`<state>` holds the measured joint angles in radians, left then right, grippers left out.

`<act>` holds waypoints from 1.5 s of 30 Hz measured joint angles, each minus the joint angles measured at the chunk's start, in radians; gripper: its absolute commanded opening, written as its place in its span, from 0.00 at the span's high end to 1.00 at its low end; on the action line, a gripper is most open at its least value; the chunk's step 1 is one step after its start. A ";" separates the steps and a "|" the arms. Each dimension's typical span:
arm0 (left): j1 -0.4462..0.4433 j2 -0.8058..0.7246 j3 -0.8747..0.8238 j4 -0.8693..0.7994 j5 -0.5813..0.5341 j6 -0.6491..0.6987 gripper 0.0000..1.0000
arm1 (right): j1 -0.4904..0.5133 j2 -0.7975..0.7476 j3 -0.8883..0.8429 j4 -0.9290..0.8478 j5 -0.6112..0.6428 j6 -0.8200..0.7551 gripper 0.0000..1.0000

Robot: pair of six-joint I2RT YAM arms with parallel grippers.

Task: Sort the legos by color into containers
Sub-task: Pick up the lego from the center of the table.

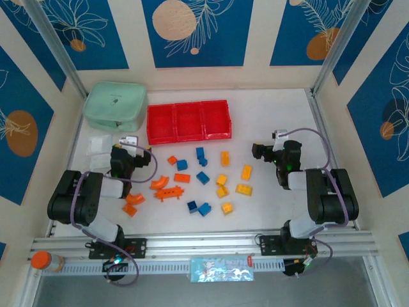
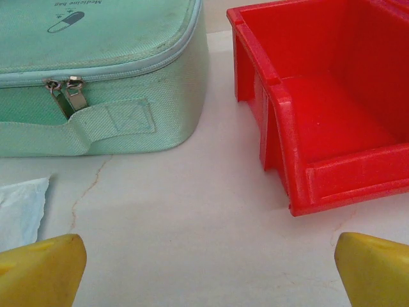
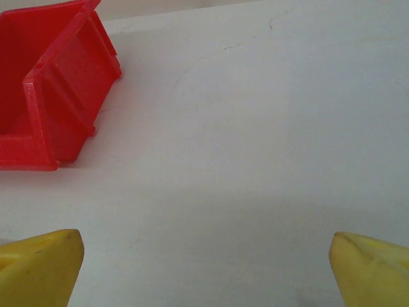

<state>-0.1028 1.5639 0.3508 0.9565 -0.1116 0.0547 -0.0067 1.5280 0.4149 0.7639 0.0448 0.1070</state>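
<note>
Both the left gripper (image 2: 208, 272) and the right gripper (image 3: 204, 268) stand wide and empty, the legos (image 1: 203, 177) strewn on the table (image 1: 275, 115) between them, orange bricks (image 1: 167, 190) nearest the left arm, yellow bricks (image 1: 222, 181) nearer the right, the red containers (image 1: 189, 138) just beyond.

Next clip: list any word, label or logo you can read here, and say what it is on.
"Medicine bag": on the lid of the green pouch, upside down in the left wrist view, beside a capsule drawing.
The card on the near rail: print too blurred to read.
The red bins: no text visible.
</note>
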 measured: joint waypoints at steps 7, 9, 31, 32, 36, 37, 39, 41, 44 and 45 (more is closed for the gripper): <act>0.000 0.000 0.000 0.000 0.000 0.000 0.01 | 0.000 0.000 0.000 0.000 0.000 0.000 0.01; 0.000 0.000 0.000 0.000 0.000 0.000 0.01 | 0.000 0.000 0.000 0.000 0.000 0.000 0.01; 0.000 0.000 0.000 -0.001 -0.011 -0.001 0.01 | 0.000 0.000 0.000 0.000 0.000 0.000 0.01; 0.000 -0.003 0.000 -0.006 -0.021 -0.002 0.00 | 0.000 0.000 0.000 0.000 0.000 0.000 0.01; 0.000 -0.066 0.000 -0.064 -0.040 -0.004 0.01 | 0.000 -0.035 0.000 -0.028 0.000 0.000 0.01; 0.000 -0.092 0.000 -0.077 -0.042 -0.004 0.01 | 0.000 -0.057 0.003 -0.050 0.003 0.001 0.01; 0.000 -0.165 0.001 -0.122 -0.049 -0.006 0.01 | 0.000 -0.111 0.016 -0.106 0.005 0.002 0.01; 0.000 -0.237 0.004 -0.171 -0.058 -0.022 0.01 | 0.000 -0.171 0.037 -0.166 0.007 0.010 0.01; 0.000 -0.349 0.018 -0.267 -0.075 -0.066 0.01 | -0.008 -0.266 0.068 -0.257 0.008 0.047 0.01; 0.000 -0.385 0.027 -0.303 -0.080 -0.087 0.01 | -0.013 -0.298 0.082 -0.298 0.008 0.066 0.01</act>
<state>-0.1024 1.1793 0.3775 0.6533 -0.1913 -0.0319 -0.0196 1.2301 0.4969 0.4664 0.0525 0.1726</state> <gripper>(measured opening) 0.994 0.992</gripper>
